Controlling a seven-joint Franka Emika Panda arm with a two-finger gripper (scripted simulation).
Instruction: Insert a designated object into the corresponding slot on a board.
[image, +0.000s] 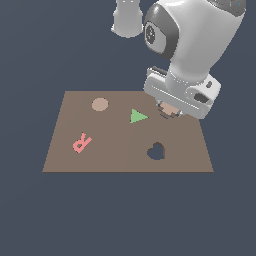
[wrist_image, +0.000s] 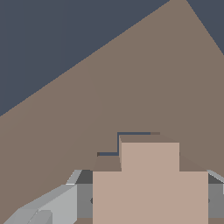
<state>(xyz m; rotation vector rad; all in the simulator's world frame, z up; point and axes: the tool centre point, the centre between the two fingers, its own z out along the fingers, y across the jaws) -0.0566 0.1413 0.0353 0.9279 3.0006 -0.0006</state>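
Note:
My gripper is shut on the light-tan cross at the far right part of the brown board. In the wrist view the cross sits between my fingers and fills the lower middle of the picture. The cross-shaped slot lies right under it. Only a thin dark strip of the slot's edge shows beside the cross. The cross is low over the board; I cannot tell whether it touches the slot. The arm hides the slot in the exterior view.
On the board lie a tan round disc, a green triangle and a pink letter R. A dark heart-shaped cutout is near the board's front right. The board rests on a dark blue-grey floor.

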